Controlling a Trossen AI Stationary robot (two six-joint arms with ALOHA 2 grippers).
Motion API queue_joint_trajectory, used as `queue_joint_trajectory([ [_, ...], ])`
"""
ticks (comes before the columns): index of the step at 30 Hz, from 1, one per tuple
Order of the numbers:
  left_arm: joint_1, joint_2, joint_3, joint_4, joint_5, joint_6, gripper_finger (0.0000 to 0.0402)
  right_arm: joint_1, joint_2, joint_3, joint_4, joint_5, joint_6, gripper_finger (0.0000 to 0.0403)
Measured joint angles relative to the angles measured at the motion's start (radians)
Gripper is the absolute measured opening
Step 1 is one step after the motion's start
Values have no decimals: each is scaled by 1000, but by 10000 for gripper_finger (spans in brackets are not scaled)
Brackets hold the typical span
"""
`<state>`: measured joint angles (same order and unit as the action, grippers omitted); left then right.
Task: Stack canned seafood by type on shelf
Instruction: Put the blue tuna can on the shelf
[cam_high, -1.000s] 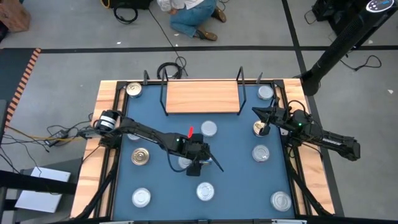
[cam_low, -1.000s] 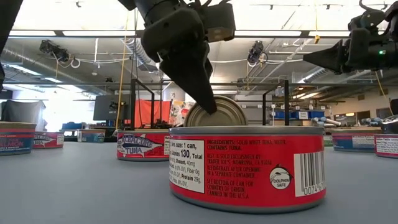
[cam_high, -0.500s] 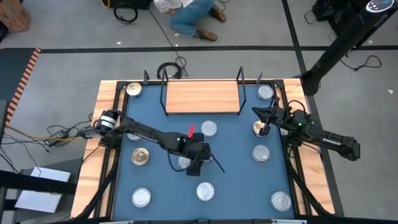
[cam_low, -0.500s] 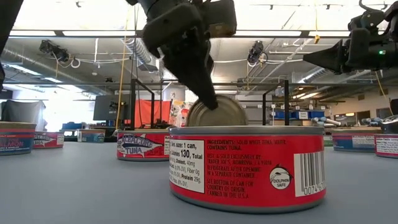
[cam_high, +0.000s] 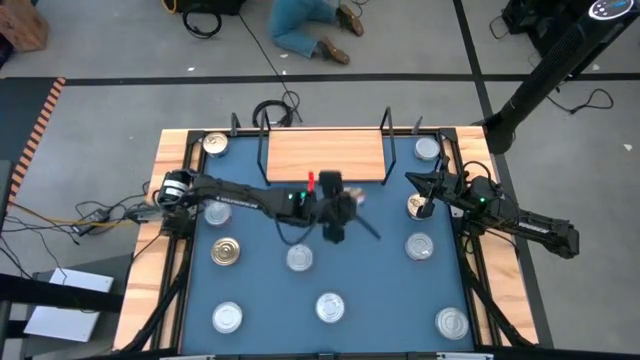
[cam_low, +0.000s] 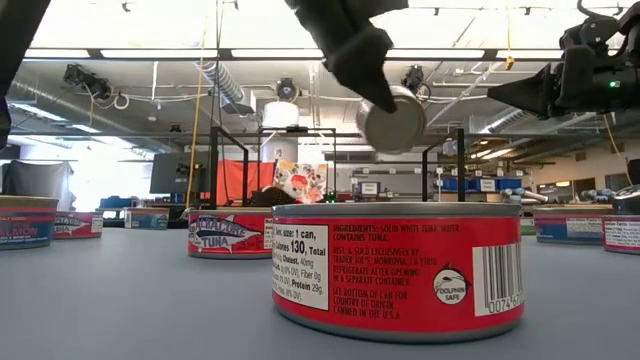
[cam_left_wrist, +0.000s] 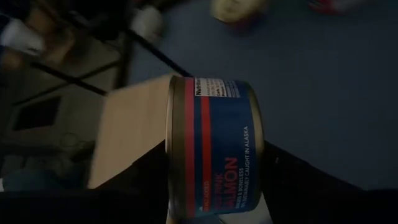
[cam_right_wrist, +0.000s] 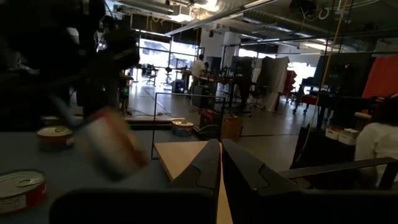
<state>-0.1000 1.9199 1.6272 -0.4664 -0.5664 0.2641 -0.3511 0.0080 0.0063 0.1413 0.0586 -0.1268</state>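
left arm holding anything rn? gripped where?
Yes. The left gripper holds a salmon can lifted off the table, its fingers clamped across the can's flat ends. The right gripper is shut on nothing.

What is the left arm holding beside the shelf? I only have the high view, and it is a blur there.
Observer: The left wrist view shows a can with a blue label reading salmon, clamped between the left gripper's fingers.
Operator: Is it off the table?
Observer: Yes. In the low view it hangs well above the table, tilted, with its lid facing the camera.
Operator: And the right gripper?
Observer: In its own wrist view, the right gripper is shut and empty.
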Motion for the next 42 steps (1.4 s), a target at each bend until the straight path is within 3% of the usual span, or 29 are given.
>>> queue_joint_trajectory([
  [10, 138, 88, 12, 246, -89, 164, 202, 0, 0, 0, 0, 0, 0, 28],
  [22, 228, 309, 258, 206, -129, 306, 202, 0, 0, 0, 0, 0, 0, 28],
  [31, 282, 448, 472, 92, -159, 316, 202, 0, 0, 0, 0, 0, 0, 28],
  [42, 326, 505, 506, 86, -164, 337, 202, 0, 0, 0, 0, 0, 0, 28],
])
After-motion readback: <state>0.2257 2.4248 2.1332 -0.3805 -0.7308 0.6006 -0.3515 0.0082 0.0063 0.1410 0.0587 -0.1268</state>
